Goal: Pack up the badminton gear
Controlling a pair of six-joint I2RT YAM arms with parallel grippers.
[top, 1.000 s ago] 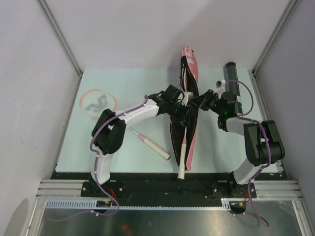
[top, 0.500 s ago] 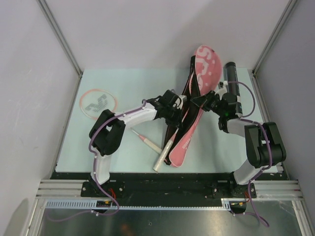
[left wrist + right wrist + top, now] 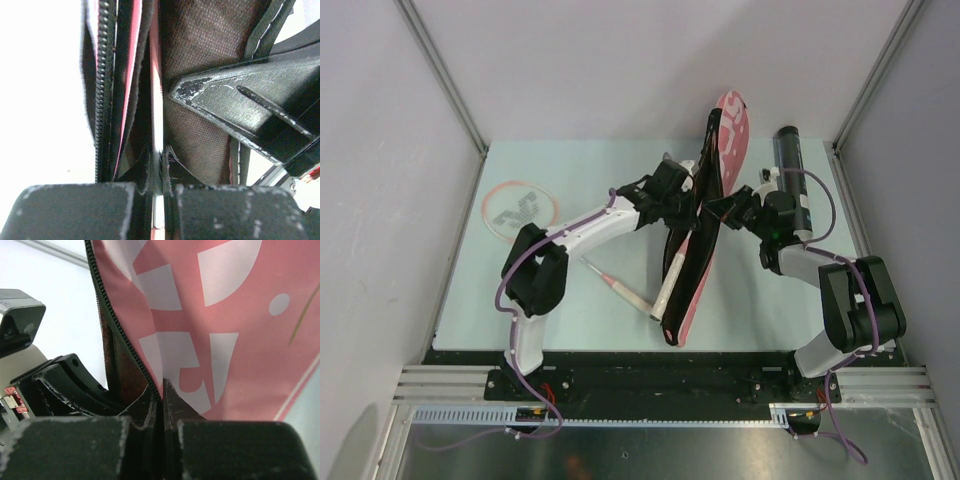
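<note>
Your left fingers [image 3: 75, 210] are clamped on the racket [image 3: 666, 290] shaft, with the racket half inside the pink racket bag [image 3: 730, 130]. Right fingers [image 3: 240, 450] pinch the bag's zipper edge. Bag stands on edge on the desk [image 3: 580, 165], black tube [image 3: 790, 160] just right of it.

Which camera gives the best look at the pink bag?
The top external view: the pink bag shows end to end. The left wrist view shows only its dark lining and zipper; the right wrist view shows its printed pink outside.
</note>
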